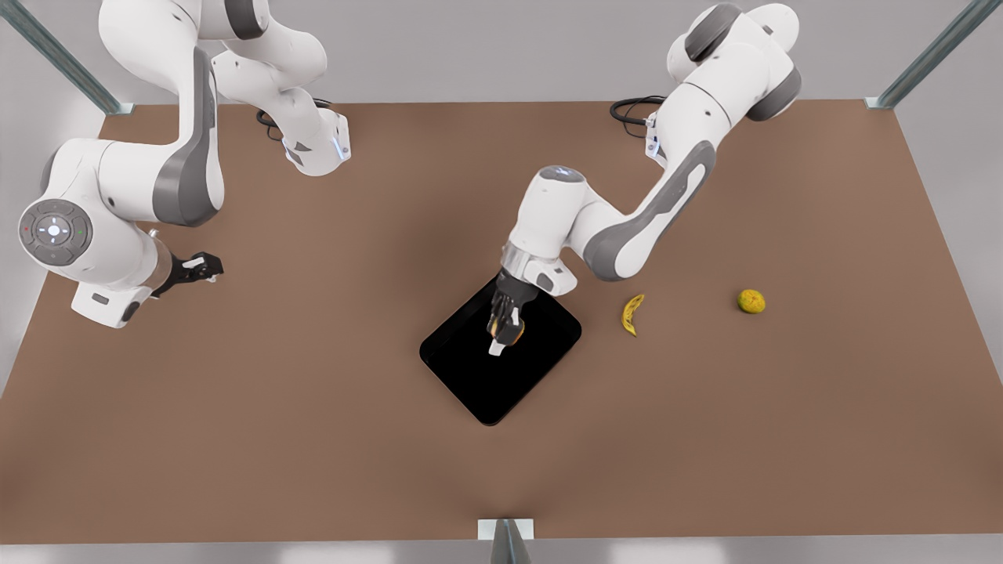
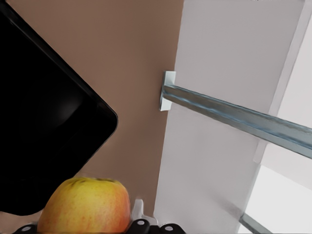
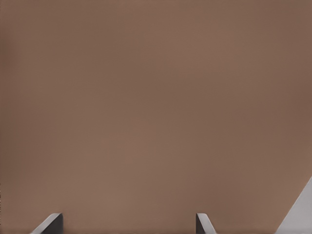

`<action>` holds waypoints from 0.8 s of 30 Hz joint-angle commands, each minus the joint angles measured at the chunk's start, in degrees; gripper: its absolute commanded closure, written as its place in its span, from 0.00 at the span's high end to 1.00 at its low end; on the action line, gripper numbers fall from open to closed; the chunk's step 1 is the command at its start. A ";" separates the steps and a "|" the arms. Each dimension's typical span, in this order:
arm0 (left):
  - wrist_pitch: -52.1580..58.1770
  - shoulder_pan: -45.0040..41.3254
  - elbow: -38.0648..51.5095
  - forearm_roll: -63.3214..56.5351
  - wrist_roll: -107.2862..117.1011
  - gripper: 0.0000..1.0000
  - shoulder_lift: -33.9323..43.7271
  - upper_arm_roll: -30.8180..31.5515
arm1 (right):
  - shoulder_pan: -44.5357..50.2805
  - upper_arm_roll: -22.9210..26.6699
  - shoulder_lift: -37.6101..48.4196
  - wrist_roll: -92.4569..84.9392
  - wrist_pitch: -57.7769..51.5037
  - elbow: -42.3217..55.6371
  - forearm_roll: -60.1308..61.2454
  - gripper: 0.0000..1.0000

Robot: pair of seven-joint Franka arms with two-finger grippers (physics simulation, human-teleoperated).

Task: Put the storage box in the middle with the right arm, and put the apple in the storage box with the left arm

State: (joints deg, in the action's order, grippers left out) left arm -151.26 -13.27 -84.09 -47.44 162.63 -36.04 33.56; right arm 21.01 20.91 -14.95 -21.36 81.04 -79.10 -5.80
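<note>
The black storage box [image 1: 478, 376] lies at the middle of the brown table, turned at an angle. Over its far part hangs my left gripper [image 1: 505, 333], on the arm at the front view's right, shut on the apple [image 1: 515, 335]. In the left wrist view the red-yellow apple [image 2: 85, 207] sits between the fingers, with the storage box [image 2: 44, 122] beneath and beside it. My right gripper [image 1: 205, 266], on the arm at the front view's left, waits open above bare table, far from the box. Its fingertips [image 3: 51, 223] stand wide apart with nothing between them.
A banana [image 1: 632, 314] and a yellow-green round fruit [image 1: 751, 301] lie on the table to the front view's right of the box. A metal bracket [image 1: 505, 529] sits at the near table edge, and frame posts stand at the far corners.
</note>
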 commanded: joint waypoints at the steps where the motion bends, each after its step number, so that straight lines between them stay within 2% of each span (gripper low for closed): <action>1: 0.36 0.08 -0.11 53.68 -2.75 1.00 0.00 0.19 | 0.00 0.01 0.00 0.00 0.00 0.00 0.00 1.00; 7: 0.88 -0.18 -0.11 53.42 -3.10 1.00 0.18 -0.68 | -0.18 0.01 0.00 -0.26 0.00 -0.35 0.00 1.00; 9: 5.53 1.40 -0.20 51.66 -9.69 1.00 2.72 -2.97 | -0.18 0.01 0.00 -0.35 0.09 -0.26 0.00 1.00; 10: 11.94 2.37 -0.20 51.92 -22.42 1.00 4.39 -3.23 | -0.44 0.01 0.27 -0.35 0.26 -0.26 -0.09 1.00; 11: 19.07 2.63 -0.20 52.45 -36.48 1.00 6.33 -7.10 | -0.71 -0.26 1.06 -0.26 0.35 -0.35 -0.09 1.00; 12: 22.06 3.77 -0.46 52.80 -49.06 1.00 8.00 -8.15 | -1.50 -0.61 2.46 -0.26 0.53 -1.14 -0.18 1.00; 14: 30.58 3.86 -0.64 55.18 -68.74 1.00 11.69 -14.74 | -2.02 -0.70 5.10 -0.26 0.70 -2.64 -0.18 1.00; 18: 60.82 7.03 -0.37 54.38 -137.56 1.00 20.65 -25.99 | -2.38 -0.70 3.61 -0.44 0.62 -2.46 -0.09 1.00; 19: 64.94 8.87 1.11 53.86 -142.59 1.00 21.97 -27.14 | -2.46 -0.43 2.99 -0.44 0.62 -2.20 -0.17 1.00; 20: 71.62 10.37 7.53 49.91 -146.00 1.00 22.32 -26.88 | -2.46 -0.26 2.29 -0.35 0.70 -2.11 -0.09 1.00; 22: 74.26 10.46 7.45 44.71 -161.13 1.00 26.98 -27.32 | -2.46 -0.26 0.97 0.09 0.97 -1.58 0.61 1.00; 23: 78.93 10.46 8.06 44.80 -161.13 1.00 26.90 -27.58 | -2.46 -0.26 0.97 0.09 0.88 -1.23 0.53 1.00; 24: 79.19 10.46 10.87 46.38 -162.01 1.00 23.56 -27.40 | -3.60 -0.17 1.06 -0.17 0.88 -1.14 0.61 1.00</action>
State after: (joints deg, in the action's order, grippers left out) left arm -72.44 -2.90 -71.80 0.04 0.53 -14.62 6.10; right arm 17.05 20.67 -13.92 -21.40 81.91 -80.25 -5.01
